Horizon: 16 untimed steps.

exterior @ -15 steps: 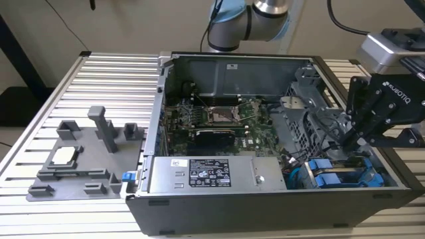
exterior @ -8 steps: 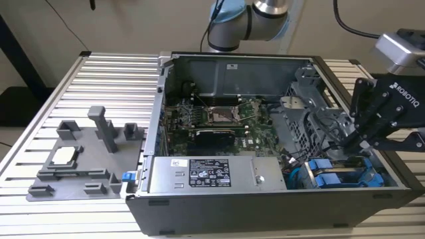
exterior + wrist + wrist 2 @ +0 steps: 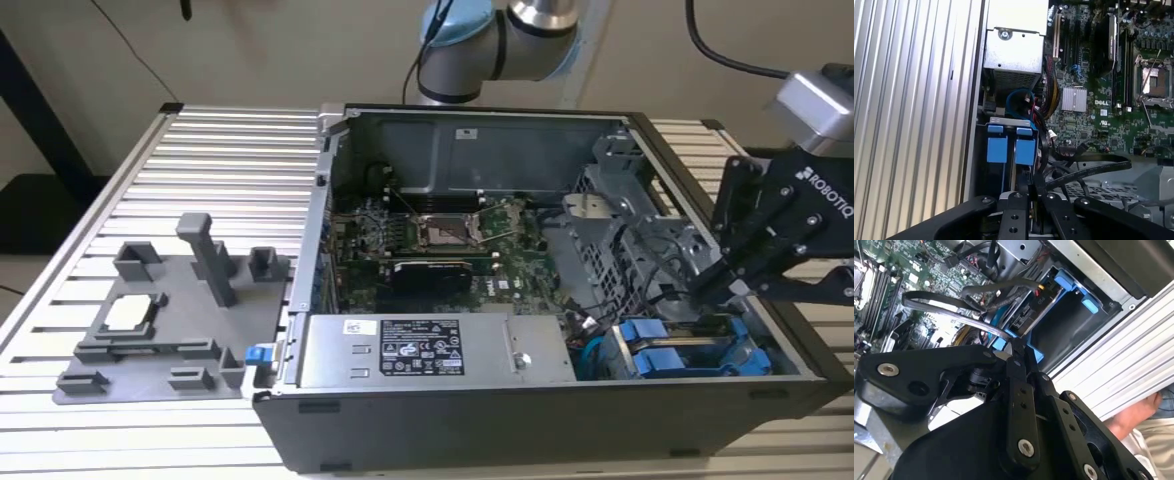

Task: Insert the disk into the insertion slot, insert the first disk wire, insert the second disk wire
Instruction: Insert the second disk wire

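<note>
Working inside: an open computer case (image 3: 334,300) that takes up the middle and right of the exterior view, lying on a slatted metal table (image 3: 227,160).
Power-supply box: the silver labelled box (image 3: 427,350) sits along the lower middle of the case in the exterior view; the green motherboard (image 3: 441,240) lies above it.
Insertion slot: the insertion slot (image 3: 627,290) belongs to the grey drive cage in the lower right corner of the case.
Disk: the disk (image 3: 674,360) sits in that bay at the lower right of the exterior view. Two bright blue end tabs stand side by side there, and I cannot tell which carrier is which.
Disk look: blue plastic ends square and flush in the first wrist view (image 3: 1025,150); the drive body is mostly hidden.
Progress: the disk reads as seated; I judge the work is at the wires.
Wire: a black cable (image 3: 1089,170) loops just beside the tabs.
Gripper: the gripper (image 3: 731,290) hangs over the bay, fingers drawn close together, apparently pinching a dark cable end, though the grasp itself is unclear.
</note>
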Each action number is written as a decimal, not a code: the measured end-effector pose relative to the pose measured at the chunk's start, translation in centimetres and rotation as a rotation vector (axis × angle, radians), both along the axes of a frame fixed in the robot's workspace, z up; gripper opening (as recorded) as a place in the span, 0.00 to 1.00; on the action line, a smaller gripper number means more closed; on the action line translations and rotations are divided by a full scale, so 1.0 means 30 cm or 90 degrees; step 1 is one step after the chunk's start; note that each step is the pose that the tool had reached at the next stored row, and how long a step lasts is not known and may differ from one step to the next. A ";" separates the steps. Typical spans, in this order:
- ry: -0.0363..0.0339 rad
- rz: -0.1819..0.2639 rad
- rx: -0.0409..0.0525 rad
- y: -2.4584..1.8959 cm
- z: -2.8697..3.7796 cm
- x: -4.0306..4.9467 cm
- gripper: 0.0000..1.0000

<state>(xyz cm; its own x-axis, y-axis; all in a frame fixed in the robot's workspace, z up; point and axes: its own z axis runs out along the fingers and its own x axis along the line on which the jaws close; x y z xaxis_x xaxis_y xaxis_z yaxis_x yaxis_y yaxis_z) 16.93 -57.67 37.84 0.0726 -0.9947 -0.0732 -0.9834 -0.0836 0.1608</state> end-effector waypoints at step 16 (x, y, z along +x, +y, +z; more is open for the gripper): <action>0.0031 -0.001 0.0004 0.000 -0.022 0.003 0.16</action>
<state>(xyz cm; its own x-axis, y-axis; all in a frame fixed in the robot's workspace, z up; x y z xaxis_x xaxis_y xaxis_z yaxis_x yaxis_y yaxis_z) 17.03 -57.67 37.18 0.0707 -0.9947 -0.0742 -0.9828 -0.0822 0.1656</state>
